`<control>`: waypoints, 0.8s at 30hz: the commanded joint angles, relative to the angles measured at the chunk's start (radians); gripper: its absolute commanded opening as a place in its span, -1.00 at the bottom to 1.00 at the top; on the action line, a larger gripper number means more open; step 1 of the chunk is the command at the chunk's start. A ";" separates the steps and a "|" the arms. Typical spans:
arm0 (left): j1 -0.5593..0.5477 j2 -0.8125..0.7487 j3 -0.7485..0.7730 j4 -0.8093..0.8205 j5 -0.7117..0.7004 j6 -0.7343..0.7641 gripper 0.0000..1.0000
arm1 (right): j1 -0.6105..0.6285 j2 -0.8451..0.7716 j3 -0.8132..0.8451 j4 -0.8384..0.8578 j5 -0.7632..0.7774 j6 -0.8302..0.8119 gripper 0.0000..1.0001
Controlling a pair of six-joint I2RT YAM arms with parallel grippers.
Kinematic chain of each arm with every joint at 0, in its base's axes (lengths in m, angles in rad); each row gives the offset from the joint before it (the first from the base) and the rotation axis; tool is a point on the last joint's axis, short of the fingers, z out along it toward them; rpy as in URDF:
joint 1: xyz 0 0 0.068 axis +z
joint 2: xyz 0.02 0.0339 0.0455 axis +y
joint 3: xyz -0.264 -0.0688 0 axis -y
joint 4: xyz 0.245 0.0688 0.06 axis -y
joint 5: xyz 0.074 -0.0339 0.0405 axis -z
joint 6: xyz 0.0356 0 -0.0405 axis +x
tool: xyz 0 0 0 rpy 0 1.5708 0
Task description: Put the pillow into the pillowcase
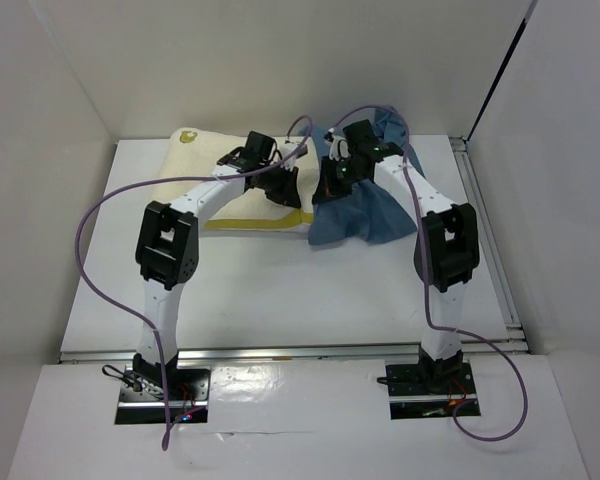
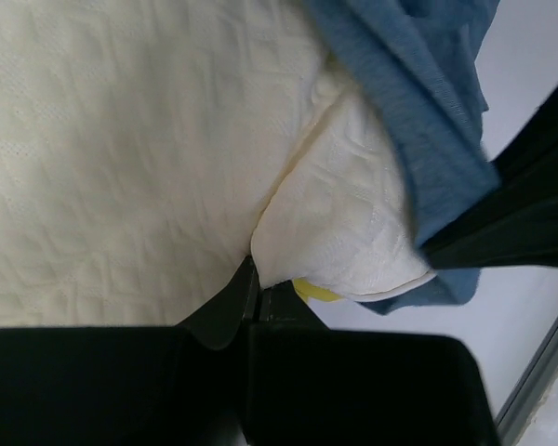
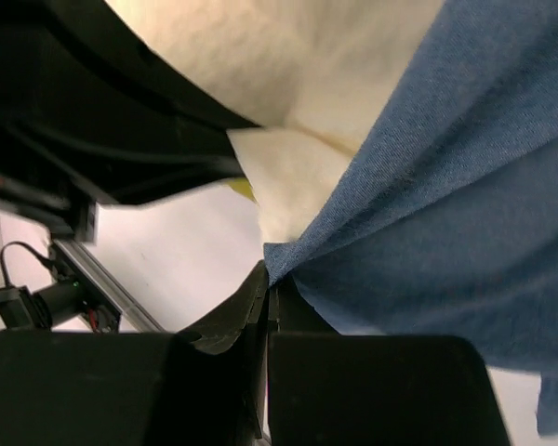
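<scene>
The pillow (image 1: 193, 160) lies on the far left part of the table (image 1: 310, 290), and the pillowcase (image 1: 365, 222) lies just to its right, at the far middle. The two meet there: the pillow's right-hand corner reaches under the pillowcase's left edge, which drapes over it. The left gripper (image 2: 257, 299) sits at that corner, pinched onto the pillow. The right gripper (image 3: 270, 283) sits just beside it on the right, pinched onto the pillowcase's edge. Both arms reach in from the table's near edge.
</scene>
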 commanded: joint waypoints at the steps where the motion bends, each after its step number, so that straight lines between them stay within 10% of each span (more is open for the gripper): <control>1: -0.020 -0.008 0.044 0.105 0.040 -0.093 -1.00 | 0.024 0.044 0.118 0.001 -0.048 0.030 -1.00; 22: -0.083 -0.008 -0.189 0.286 0.187 -0.239 -0.96 | 0.055 -0.046 0.083 0.010 -0.077 0.068 -1.00; 24: -0.083 -0.008 -0.165 0.237 0.213 -0.239 -0.75 | 0.055 -0.068 0.042 -0.001 -0.050 0.048 -0.62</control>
